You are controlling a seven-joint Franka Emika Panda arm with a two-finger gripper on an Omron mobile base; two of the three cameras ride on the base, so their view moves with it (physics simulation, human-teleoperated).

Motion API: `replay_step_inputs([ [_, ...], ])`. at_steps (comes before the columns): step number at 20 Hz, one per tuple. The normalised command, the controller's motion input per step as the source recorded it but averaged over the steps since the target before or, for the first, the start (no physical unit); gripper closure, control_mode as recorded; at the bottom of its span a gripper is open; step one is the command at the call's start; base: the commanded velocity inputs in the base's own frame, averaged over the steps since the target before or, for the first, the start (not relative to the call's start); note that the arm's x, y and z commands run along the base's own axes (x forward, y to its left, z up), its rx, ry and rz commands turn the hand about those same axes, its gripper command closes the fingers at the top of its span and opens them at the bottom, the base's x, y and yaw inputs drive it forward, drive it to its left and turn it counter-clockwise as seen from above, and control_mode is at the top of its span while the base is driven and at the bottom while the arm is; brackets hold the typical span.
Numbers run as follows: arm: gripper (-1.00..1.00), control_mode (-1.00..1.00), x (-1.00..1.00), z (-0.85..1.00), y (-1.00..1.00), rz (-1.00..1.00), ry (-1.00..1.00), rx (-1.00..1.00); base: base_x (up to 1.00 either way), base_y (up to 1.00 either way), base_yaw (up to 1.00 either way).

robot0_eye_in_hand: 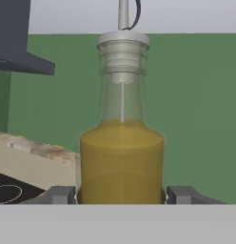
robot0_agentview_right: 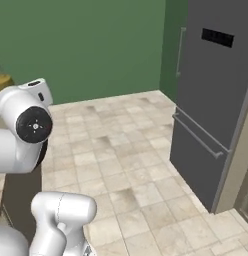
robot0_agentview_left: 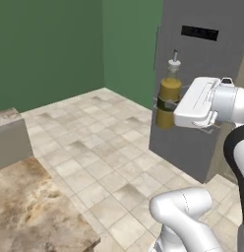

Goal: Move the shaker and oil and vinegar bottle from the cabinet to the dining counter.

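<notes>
Oil and vinegar bottle, upright, clamped low between fingers (glass: slippery, breakable, sloshing full to the shoulder); best gripped round the wide body.

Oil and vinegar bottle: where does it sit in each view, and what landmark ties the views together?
Left base view: oil and vinegar bottle right of centre, upright in the gripper, in front of the grey fridge.
Right base view: just an olive sliver at the left edge.
Hand view: centre, between the fingertips.
Shared landmark: green wall.
</notes>
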Motion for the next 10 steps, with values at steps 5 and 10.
replay_step_inputs([
  [5,1.00,1.00,0.00,0.00,0.00,0.00,0.00,0.00,0.17,-0.72,0.22],
  [10,1.00,1.00,0.00,0.00,0.00,0.00,0.00,0.00,0.10,-0.63,0.26],
])
